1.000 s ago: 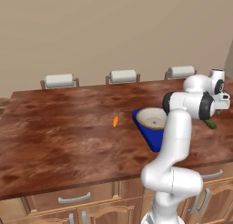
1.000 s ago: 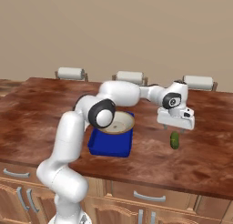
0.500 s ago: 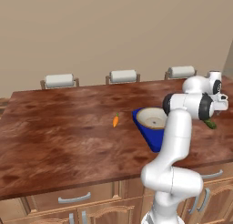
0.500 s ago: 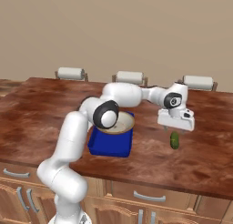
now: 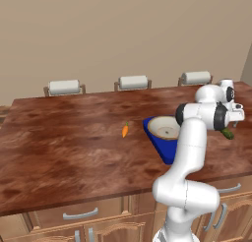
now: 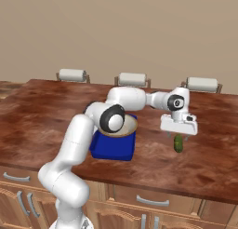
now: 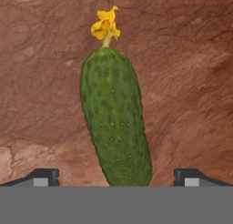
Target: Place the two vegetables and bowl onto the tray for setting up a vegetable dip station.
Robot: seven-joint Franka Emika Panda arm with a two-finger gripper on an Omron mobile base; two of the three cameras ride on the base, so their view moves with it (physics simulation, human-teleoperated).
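Observation:
A dark green cucumber [image 7: 116, 123] with a yellow flower end lies on the brown counter, right of the tray; it also appears as the cucumber [image 6: 178, 143] and the cucumber [image 5: 227, 134]. My gripper [image 6: 178, 134] hovers just above it, open, one fingertip [image 7: 43, 176] on each side and nothing gripped. The cream bowl [image 5: 165, 128] with a tan rim sits on the blue tray [image 5: 165, 148]; the arm's elbow partly covers the bowl [image 6: 128, 126] and the tray [image 6: 109, 148]. A tiny orange carrot [image 5: 125, 131] lies on the counter left of the tray.
The wooden counter [image 5: 64, 152] stretches wide to the left of the carrot. Three chair backs [image 5: 134, 81] line its far edge. The near edge, with drawers below [image 6: 148, 200], runs close in front of the tray and the cucumber.
The gripper has sunk slightly toward the cucumber, still open. The cucumber, carrot, bowl and tray have not moved.

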